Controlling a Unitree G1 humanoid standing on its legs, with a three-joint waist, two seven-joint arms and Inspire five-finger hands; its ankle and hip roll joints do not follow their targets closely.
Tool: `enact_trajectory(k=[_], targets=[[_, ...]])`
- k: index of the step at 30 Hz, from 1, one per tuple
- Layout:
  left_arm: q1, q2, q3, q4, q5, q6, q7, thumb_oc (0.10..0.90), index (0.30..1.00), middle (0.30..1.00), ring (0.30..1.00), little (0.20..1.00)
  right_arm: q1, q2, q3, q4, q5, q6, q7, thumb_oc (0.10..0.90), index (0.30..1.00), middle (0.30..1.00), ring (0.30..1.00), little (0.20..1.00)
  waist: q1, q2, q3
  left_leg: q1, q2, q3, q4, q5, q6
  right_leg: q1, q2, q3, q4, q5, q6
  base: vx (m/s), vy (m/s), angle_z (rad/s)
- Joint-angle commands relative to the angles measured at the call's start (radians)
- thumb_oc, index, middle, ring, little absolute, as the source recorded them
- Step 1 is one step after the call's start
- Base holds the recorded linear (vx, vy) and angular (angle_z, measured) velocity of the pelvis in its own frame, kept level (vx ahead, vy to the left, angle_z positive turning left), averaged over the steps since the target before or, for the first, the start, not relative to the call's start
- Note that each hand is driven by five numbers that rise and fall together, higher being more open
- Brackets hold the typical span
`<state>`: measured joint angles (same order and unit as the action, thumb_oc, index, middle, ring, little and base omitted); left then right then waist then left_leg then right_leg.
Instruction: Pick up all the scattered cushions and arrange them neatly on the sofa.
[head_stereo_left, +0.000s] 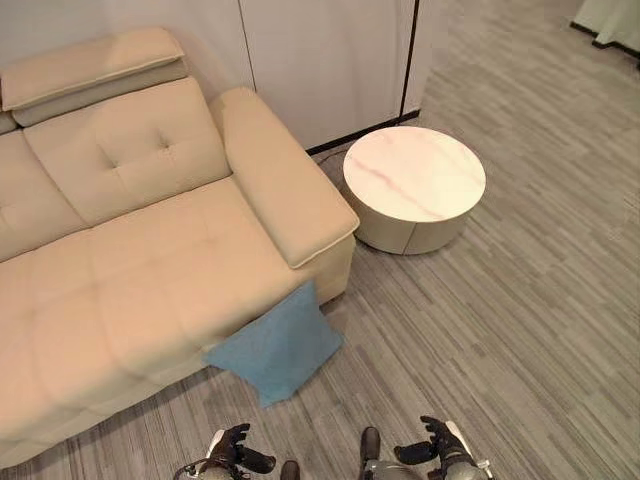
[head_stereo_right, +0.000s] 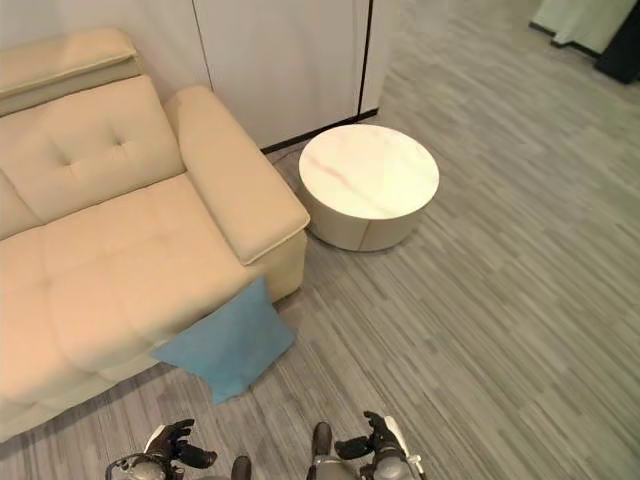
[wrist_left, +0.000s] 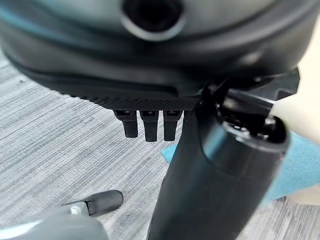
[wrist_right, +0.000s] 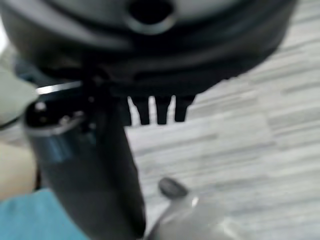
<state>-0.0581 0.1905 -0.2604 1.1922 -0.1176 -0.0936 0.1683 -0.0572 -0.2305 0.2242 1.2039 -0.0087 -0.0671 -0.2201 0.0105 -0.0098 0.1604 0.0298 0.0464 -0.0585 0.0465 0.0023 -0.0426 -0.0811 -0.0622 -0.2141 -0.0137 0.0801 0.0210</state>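
A beige sofa (head_stereo_left: 130, 270) fills the left of the scene, its seat bare. A blue cushion (head_stereo_left: 277, 347) lies on the floor, leaning against the sofa's front edge just below the right armrest (head_stereo_left: 280, 190), one corner pointing up and its long side running along the sofa front. Further right and farther off stands a round marble-topped table (head_stereo_left: 414, 187), well apart from the cushion. At the near edge, the left robot hand (head_stereo_left: 235, 450) hangs low with fingers loosely relaxed, holding nothing; the right robot hand (head_stereo_left: 432, 445) does likewise. The cushion lies ahead of both, slightly to the right of the left robot hand and well to the left of the right one, so the left robot hand looks nearer for the reach.
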Motion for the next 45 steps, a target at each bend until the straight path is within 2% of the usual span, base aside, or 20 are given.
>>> enact_trajectory(k=[1, 3, 6, 7, 8, 11, 14, 16, 17, 18, 19, 24, 25, 26, 27, 30, 34, 40, 41, 45], targets=[[-0.033, 0.005, 0.003, 0.004, 0.004, -0.026, 0.008, 0.800, 0.900, 0.900, 0.900, 0.900, 0.000, -0.050, -0.014, -0.003, 0.049, -0.029, -0.020, 0.800, 0.900, 0.900, 0.900, 0.900, -0.009, -0.037, 0.001, -0.047, -0.046, 0.057, 0.062, -0.117, -0.002, -0.002, -0.059, -0.001, 0.018, -0.058, 0.112, 0.02, -0.126, 0.62], [-0.054, 0.007, -0.002, -0.004, -0.006, -0.022, 0.011, 0.800, 0.900, 0.900, 0.900, 0.900, -0.021, -0.074, -0.012, 0.000, 0.040, -0.017, -0.036, 0.800, 0.900, 0.900, 0.900, 0.900, -0.006, -0.046, 0.016, -0.122, -0.018, 0.125, 0.176, -0.102, -0.015, 0.035, -0.073, -0.059, 0.009, -0.076, 0.091, 0.02, -0.139, 0.81], [-0.037, 0.006, 0.000, -0.009, -0.010, -0.023, 0.006, 0.800, 0.900, 0.900, 0.900, 0.900, 0.012, -0.062, -0.028, 0.022, 0.095, -0.005, 0.006, 0.800, 0.900, 0.900, 0.900, 0.900, -0.014, -0.045, 0.011, -0.136, 0.020, 0.221, 0.173, -0.101, -0.005, 0.059, -0.071, -0.102, -0.005, -0.094, 0.082, 0.03, -0.067, 0.80], [-0.036, 0.005, 0.010, -0.012, -0.016, -0.023, 0.007, 0.800, 0.900, 0.900, 0.900, 0.900, 0.036, -0.025, -0.100, -0.009, 0.282, -0.010, 0.090, 0.800, 0.900, 0.900, 0.900, 0.900, -0.034, -0.037, 0.003, -0.140, 0.047, 0.324, 0.132, -0.072, -0.001, 0.083, -0.065, -0.143, -0.021, -0.101, 0.083, 0.14, -0.039, 0.90], [-0.052, 0.007, 0.003, -0.009, -0.001, -0.012, 0.002, 0.800, 0.900, 0.900, 0.900, 0.900, 0.020, -0.064, -0.066, 0.031, 0.139, -0.001, -0.004, 0.800, 0.900, 0.900, 0.900, 0.900, -0.026, -0.036, -0.002, -0.140, 0.057, 0.338, 0.119, -0.082, -0.011, 0.106, -0.061, -0.164, -0.029, -0.117, 0.086, 0.14, -0.040, 1.06], [-0.035, 0.014, 0.011, -0.005, 0.016, -0.017, -0.001, 0.800, 0.900, 0.900, 0.900, 0.900, 0.029, -0.075, -0.078, 0.019, 0.135, -0.013, 0.018, 0.800, 0.900, 0.900, 0.900, 0.900, -0.032, -0.035, -0.002, -0.157, 0.063, 0.388, 0.082, -0.050, -0.016, 0.113, -0.057, -0.198, -0.033, -0.120, 0.087, 0.08, -0.004, 0.88], [-0.030, 0.015, 0.033, 0.006, 0.000, -0.008, -0.007, 0.800, 0.900, 0.900, 0.900, 0.900, 0.016, -0.042, -0.109, 0.049, 0.214, -0.017, 0.027, 0.800, 0.900, 0.900, 0.900, 0.900, -0.029, -0.039, -0.008, -0.131, 0.049, 0.364, 0.048, -0.048, -0.015, 0.129, -0.055, -0.210, -0.024, -0.127, 0.092, 0.16, 0.114, 0.62], [-0.006, 0.029, 0.044, 0.032, 0.012, 0.003, -0.014, 0.800, 0.900, 0.900, 0.900, 0.900, -0.006, -0.090, -0.065, 0.041, 0.061, 0.000, -0.007, 0.800, 0.900, 0.900, 0.900, 0.900, -0.021, -0.049, -0.026, -0.112, 0.039, 0.355, 0.029, -0.050, -0.009, 0.146, -0.062, -0.228, -0.017, -0.132, 0.098, 0.18, 0.117, 0.10], [-0.004, 0.038, 0.067, 0.027, -0.012, -0.008, -0.014, 0.800, 0.900, 0.900, 0.900, 0.900, 0.002, -0.043, -0.130, 0.001, 0.264, -0.029, 0.046, 0.800, 0.900, 0.900, 0.900, 0.900, -0.025, -0.055, -0.035, -0.100, 0.027, 0.352, 0.021, -0.058, 0.003, 0.145, -0.066, -0.206, 0.005, -0.136, 0.102, 0.16, 0.131, 0.15], [-0.004, 0.040, 0.066, 0.028, -0.013, -0.008, -0.014, 0.800, 0.900, 0.900, 0.900, 0.900, 0.004, -0.043, -0.129, 0.000, 0.269, -0.029, 0.048, 0.800, 0.900, 0.900, 0.900, 0.900, -0.021, -0.057, -0.034, -0.097, 0.026, 0.355, 0.020, -0.059, 0.004, 0.144, -0.068, -0.203, 0.008, -0.138, 0.103, 0.14, 0.180, 0.12], [0.002, 0.051, 0.071, 0.034, 0.004, -0.003, -0.013, 0.800, 0.900, 0.900, 0.900, 0.900, 0.001, -0.060, -0.057, 0.016, 0.049, -0.004, -0.014, 0.800, 0.900, 0.900, 0.900, 0.900, -0.003, -0.075, -0.032, -0.094, 0.014, 0.344, 0.017, -0.074, 0.022, 0.133, -0.084, -0.201, 0.076, -0.147, 0.112, 0.07, 0.137, 0.04], [-0.020, 0.075, 0.068, 0.008, 0.019, -0.008, 0.017, 0.800, 0.900, 0.900, 0.900, 0.900, -0.012, -0.023, 0.002, 0.009, 0.014, -0.017, -0.014, 0.800, 0.900, 0.900, 0.900, 0.900, 0.004, -0.067, 0.009, -0.079, -0.007, 0.315, 0.008, -0.073, 0.065, 0.004, -0.142, -0.148, 0.334, -0.090, 0.144, 0.05, 0.146, 0.07], [-0.018, 0.082, 0.074, 0.006, 0.011, -0.013, 0.019, 0.800, 0.900, 0.900, 0.900, 0.900, -0.001, 0.018, -0.076, -0.038, 0.287, 0.007, 0.132, 0.800, 0.900, 0.900, 0.900, 0.900, -0.016, -0.058, 0.010, -0.064, -0.012, 0.315, -0.005, -0.074, 0.066, -0.021, -0.133, -0.114, 0.352, -0.088, 0.145, 0.05, 0.134, 0.27], [-0.019, 0.079, 0.073, 0.006, 0.004, -0.019, 0.023, 0.800, 0.900, 0.900, 0.900, 0.900, -0.001, 0.028, -0.059, -0.072, 0.251, -0.082, 0.056, 0.800, 0.900, 0.900, 0.900, 0.900, -0.012, -0.050, 0.010, -0.048, -0.021, 0.308, -0.016, -0.075, 0.066, -0.021, -0.127, -0.107, 0.340, -0.100, 0.136, 0.12, 0.080, 0.26], [-0.013, 0.073, 0.072, 0.011, 0.014, -0.015, 0.016, 0.800, 0.900, 0.900, 0.900, 0.900, -0.004, -0.007, -0.015, -0.040, 0.064, -0.031, -0.017, 0.800, 0.900, 0.900, 0.900, 0.900, -0.012, -0.050, 0.011, -0.040, -0.023, 0.298, -0.024, -0.076, 0.063, -0.023, -0.119, -0.106, 0.313, -0.111, 0.130, 0.09, 0.023, 0.13], [-0.016, 0.079, 0.069, 0.016, 0.029, -0.017, 0.025, 0.800, 0.900, 0.900, 0.900, 0.900, -0.026, -0.029, -0.004, -0.001, 0.015, 0.003, -0.012, 0.800, 0.900, 0.900, 0.900, 0.900, -0.006, -0.055, 0.006, -0.023, -0.030, 0.266, -0.037, -0.082, 0.054, -0.026, -0.124, -0.104, 0.195, -0.089, 0.130, 0.16, -0.098, 0.00], [-0.021, 0.084, 0.064, 0.032, 0.041, -0.021, 0.024, 0.800, 0.900, 0.900, 0.900, 0.900, -0.032, -0.035, -0.004, 0.000, 0.020, -0.014, -0.004, 0.800, 0.900, 0.900, 0.900, 0.900, -0.013, -0.064, 0.006, -0.010, -0.041, 0.227, -0.024, -0.099, 0.042, -0.048, -0.119, -0.054, 0.091, -0.051, 0.146, 0.16, -0.112, 0.35], [-0.008, 0.048, 0.049, 0.034, 0.032, -0.023, 0.024, 0.800, 0.900, 0.900, 0.900, 0.900, -0.045, -0.021, -0.004, 0.027, 0.029, -0.010, -0.018, 0.800, 0.900, 0.900, 0.900, 0.900, -0.016, -0.059, -0.016, 0.000, -0.017, 0.207, -0.007, -0.110, 0.006, 0.005, -0.098, -0.084, 0.044, -0.053, 0.125, 0.17, -0.196, 0.32], [-0.016, 0.034, 0.035, 0.026, 0.025, -0.023, 0.019, 0.800, 0.900, 0.900, 0.900, 0.900, -0.049, -0.027, -0.008, 0.030, 0.034, -0.010, -0.025, 0.800, 0.900, 0.900, 0.900, 0.900, -0.022, -0.053, -0.011, -0.030, 0.014, 0.215, 0.057, -0.111, -0.027, 0.034, -0.088, -0.106, 0.013, -0.071, 0.107, 0.08, -0.161, 0.48], [-0.028, 0.011, 0.010, 0.006, 0.006, -0.025, 0.014, 0.800, 0.900, 0.900, 0.900, 0.900, -0.052, -0.044, -0.008, 0.037, 0.045, -0.006, -0.035, 0.800, 0.900, 0.900, 0.900, 0.900, -0.025, -0.042, 0.023, -0.134, 0.070, 0.246, 0.228, -0.091, -0.052, 0.091, -0.064, -0.142, -0.012, -0.120, 0.068, 0.07, -0.178, 0.45]])
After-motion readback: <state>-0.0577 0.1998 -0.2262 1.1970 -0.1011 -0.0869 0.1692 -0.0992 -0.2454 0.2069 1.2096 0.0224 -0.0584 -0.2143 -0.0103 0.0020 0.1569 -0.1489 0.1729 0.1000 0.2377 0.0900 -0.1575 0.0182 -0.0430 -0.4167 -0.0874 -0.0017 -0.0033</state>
